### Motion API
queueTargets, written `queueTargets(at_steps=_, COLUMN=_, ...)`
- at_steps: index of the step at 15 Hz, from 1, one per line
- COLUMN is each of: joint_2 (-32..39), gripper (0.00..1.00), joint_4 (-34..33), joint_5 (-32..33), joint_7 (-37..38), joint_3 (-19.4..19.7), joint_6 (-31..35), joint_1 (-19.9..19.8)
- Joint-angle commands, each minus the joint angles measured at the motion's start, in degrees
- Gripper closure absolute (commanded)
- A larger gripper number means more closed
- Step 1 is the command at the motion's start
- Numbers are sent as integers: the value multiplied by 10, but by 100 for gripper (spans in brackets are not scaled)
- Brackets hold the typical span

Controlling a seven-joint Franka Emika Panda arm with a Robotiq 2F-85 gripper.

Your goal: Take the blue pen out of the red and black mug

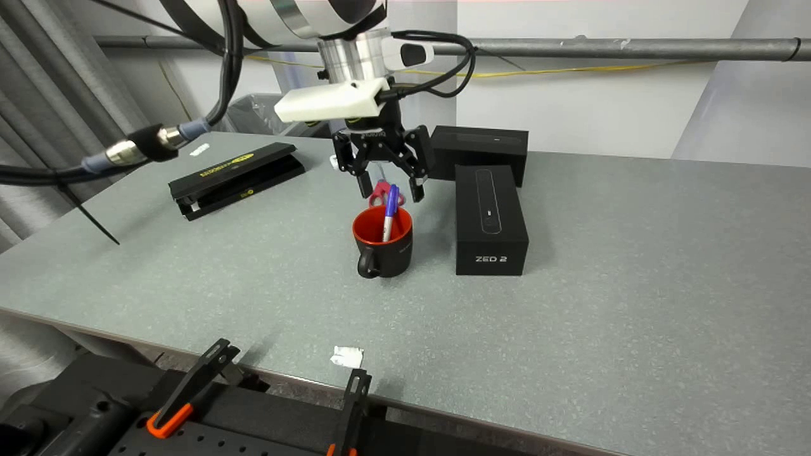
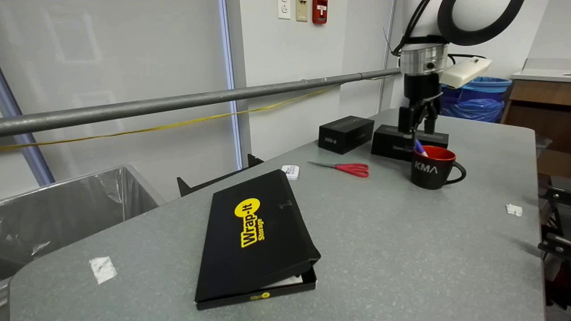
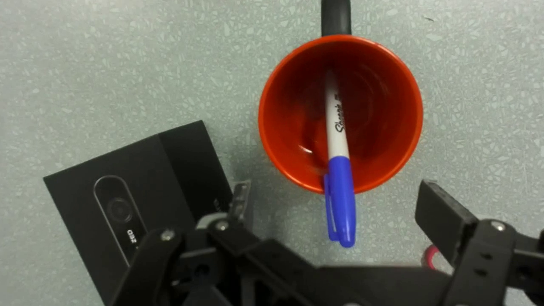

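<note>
The red and black mug stands upright on the table, black outside and red inside. It also shows in an exterior view and the wrist view. The blue pen, with a white barrel and blue cap, leans inside it. Its cap sticks out over the rim on the side away from the handle. The pen also shows in both exterior views. My gripper is open and empty above the mug, pointing down. In the wrist view its fingers stand apart on either side of the cap, not touching it.
A black ZED 2 box stands close beside the mug, with another black box behind it. Red-handled scissors lie behind the mug. A flat black Wrap-It box lies farther off. A pipe runs along the wall.
</note>
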State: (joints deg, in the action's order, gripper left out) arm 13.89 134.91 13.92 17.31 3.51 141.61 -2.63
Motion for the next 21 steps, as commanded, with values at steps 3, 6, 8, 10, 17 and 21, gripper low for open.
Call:
queueTargets(at_steps=3, joint_2=43, gripper=31, joint_4=-33, joint_5=18, joint_7=18, joint_3=25, joint_6=21, joint_1=28)
queueTargets(at_steps=6, joint_2=47, gripper=47, joint_4=-38, joint_5=14, joint_7=17, joint_3=30, joint_6=21, joint_1=33)
queueTargets(at_steps=8, joint_2=42, gripper=64, joint_4=-36, joint_5=13, joint_7=15, joint_3=31, joint_6=22, joint_1=35)
queueTargets(at_steps=10, joint_2=38, gripper=79, joint_4=-34, joint_5=11, joint_7=13, joint_3=32, joint_6=22, joint_1=35)
queueTargets(at_steps=17, joint_2=9, gripper=97, joint_4=-23, joint_5=-1, joint_7=4, joint_3=29, joint_6=17, joint_1=30)
queueTargets(at_steps=21, joint_2=-68, gripper=97, joint_4=16, joint_5=-18, joint_7=-21, joint_3=17, joint_6=-4, joint_1=27)
